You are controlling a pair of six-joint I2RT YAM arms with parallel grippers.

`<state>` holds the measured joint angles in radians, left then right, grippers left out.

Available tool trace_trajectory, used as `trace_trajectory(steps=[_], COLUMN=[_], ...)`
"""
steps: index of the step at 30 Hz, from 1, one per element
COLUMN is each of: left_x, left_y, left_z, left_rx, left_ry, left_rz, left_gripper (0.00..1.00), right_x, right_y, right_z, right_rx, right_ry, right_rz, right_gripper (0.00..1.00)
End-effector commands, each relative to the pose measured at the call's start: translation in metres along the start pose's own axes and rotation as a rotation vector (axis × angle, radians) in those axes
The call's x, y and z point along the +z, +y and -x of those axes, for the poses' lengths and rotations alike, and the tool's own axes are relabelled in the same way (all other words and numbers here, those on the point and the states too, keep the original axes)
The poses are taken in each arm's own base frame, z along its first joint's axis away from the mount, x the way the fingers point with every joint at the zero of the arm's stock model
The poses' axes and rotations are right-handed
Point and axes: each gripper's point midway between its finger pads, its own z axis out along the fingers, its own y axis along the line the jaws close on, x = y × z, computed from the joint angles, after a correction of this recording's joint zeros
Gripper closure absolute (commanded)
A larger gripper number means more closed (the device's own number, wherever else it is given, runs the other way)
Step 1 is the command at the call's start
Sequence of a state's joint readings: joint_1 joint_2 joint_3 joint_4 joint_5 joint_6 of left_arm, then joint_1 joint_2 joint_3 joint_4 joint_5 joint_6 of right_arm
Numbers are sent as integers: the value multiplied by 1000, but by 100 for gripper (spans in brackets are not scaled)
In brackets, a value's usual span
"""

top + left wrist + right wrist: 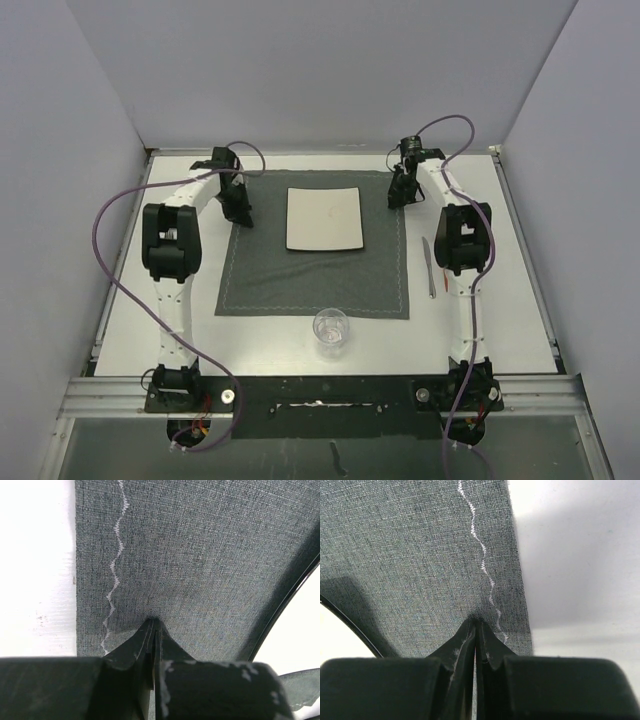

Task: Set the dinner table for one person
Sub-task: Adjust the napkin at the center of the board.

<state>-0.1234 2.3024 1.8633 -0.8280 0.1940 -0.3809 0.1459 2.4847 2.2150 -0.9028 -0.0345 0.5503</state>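
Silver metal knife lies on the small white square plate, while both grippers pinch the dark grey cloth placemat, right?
No: the top view shows the silver metal knife on the white tabletop, right of the dark grey cloth placemat. Rest holds.

I was driving a robotics lab cell, no home dining room: plain grey partition walls boxed in the white bench, the left arm and right arm sat bolted to an aluminium rail at its near edge, and purple cables (loose, looping over the bench) trailed from them.
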Motion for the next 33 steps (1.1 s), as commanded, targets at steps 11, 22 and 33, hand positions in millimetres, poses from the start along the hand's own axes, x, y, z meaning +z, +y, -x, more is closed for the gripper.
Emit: trace_trajectory(steps=[11,22,33], left_x=[28,26,18], left_y=[32,40,49], left_z=[-3,-11,-15], left_rx=[-28,-52,-81], left_ry=[61,81,92], left_rz=[184,216,239], left_gripper=[100,100,100], right_x=[-6,4,7], right_y=[7,13,13], right_z=[20,18,16], right_rx=[-44,-57,-57], right_ry=[-18,7,22], right_rz=[52,90,103], right_gripper=[100,100,100])
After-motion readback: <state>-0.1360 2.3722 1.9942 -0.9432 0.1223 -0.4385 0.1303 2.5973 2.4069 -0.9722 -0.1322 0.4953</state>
